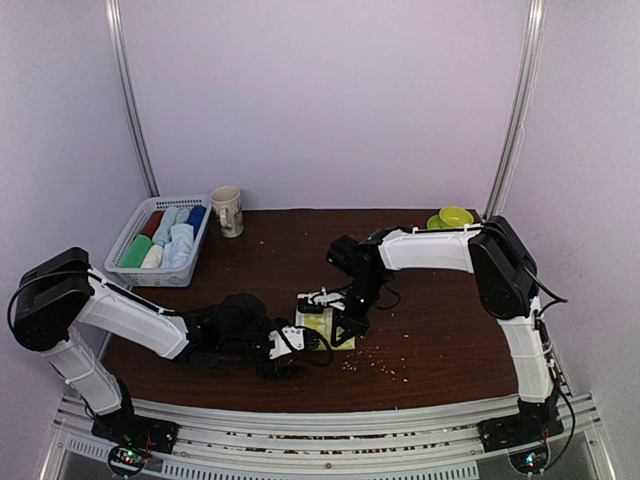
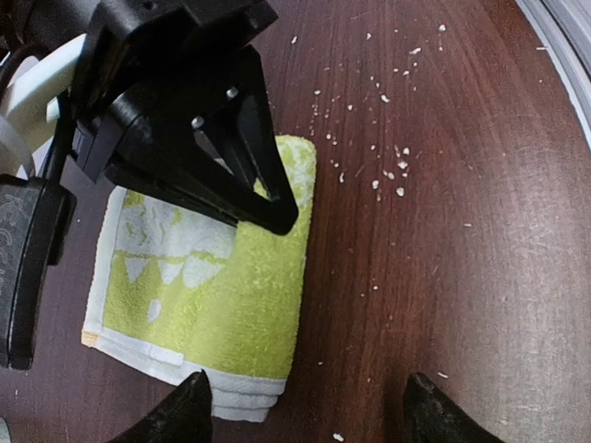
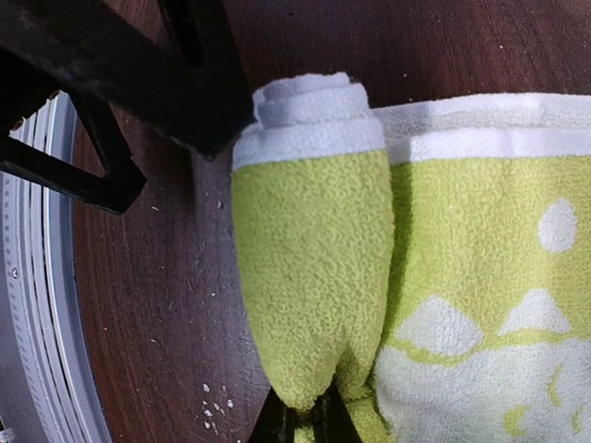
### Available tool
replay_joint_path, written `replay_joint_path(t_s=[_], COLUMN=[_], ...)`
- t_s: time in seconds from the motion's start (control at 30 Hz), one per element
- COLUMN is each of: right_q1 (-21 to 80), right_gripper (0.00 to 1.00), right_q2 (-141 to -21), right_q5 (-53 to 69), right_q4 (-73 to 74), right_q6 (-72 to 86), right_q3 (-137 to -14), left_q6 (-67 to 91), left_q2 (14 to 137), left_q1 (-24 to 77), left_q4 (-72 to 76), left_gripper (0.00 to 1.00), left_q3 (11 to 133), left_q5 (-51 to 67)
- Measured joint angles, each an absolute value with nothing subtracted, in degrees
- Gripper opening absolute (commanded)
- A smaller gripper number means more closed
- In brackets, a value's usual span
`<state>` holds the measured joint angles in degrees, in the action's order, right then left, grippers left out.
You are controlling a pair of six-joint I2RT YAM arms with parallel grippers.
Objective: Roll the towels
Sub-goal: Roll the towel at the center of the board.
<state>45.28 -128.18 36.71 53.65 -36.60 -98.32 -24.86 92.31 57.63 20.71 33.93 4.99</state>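
**Item 1: yellow-green towel** (image 2: 212,295), white print, white hem along one end. I find it on the dark tabletop (image 1: 440,320) near the front edge, between the two arms. One side is wound into a short fat roll (image 3: 314,268). The rest lies flat beside the roll, touching it.

**Item 2: right end effector** (image 3: 309,423). Clenched on the yellow-green towel. My right wrist view shows the end of the roll farthest from the white hem squeezed to a narrow point between the fingertips.

**Item 3: left end effector** (image 2: 309,415). Released, with the fingers wide apart and mostly bare wood between them. One fingertip (image 2: 189,411) sits just beside the hemmed corner of the towel; I cannot tell whether it touches. The other is over bare tabletop, apart from the cloth.

**Item 4: crumbs** (image 2: 388,171). Pale specks scattered on the tabletop beside the rolled side of the towel.

**Item 5: basket** (image 1: 150,277). White and slatted, at the far left of the tabletop. It holds cloth rolls (image 1: 165,240) in red, green, white and blue, packed side by side.

**Item 6: mug** (image 1: 228,211). Pale and upright, just beside the basket's far right corner.

**Item 7: bowl** (image 1: 455,215). Green, at the far right of the tabletop, behind the right arm.
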Motion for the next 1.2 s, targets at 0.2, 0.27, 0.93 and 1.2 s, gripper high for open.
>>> replay_joint_path(t_s=[0.2,0.27,0.93,1.2], right_q1=[44.7,44.5,44.2,44.0], right_gripper=[0.0,0.0,0.0,0.0], right_q2=[-129.3,-129.5,-130.1,-130.2], right_q5=[38.2,38.7,39.6,39.8], right_q4=[55.1,55.4,56.2,56.2], right_q6=[-36.2,-36.1,-36.0,-36.0], right_q3=[-99.7,-99.9,-100.6,-100.6], left_q6=[-26.6,-27.0,-32.4,-34.3], left_q2=[96.9,98.6,94.8,103.3], left_q1=[58.8,59.1,63.3,63.3], left_q4=[20.5,20.4,22.2,19.4], left_gripper=[0.65,0.64,0.62,0.56], left_q3=[37.5,39.0,38.1,44.6], left_q5=[1.0,-0.5,-7.8,-9.6])
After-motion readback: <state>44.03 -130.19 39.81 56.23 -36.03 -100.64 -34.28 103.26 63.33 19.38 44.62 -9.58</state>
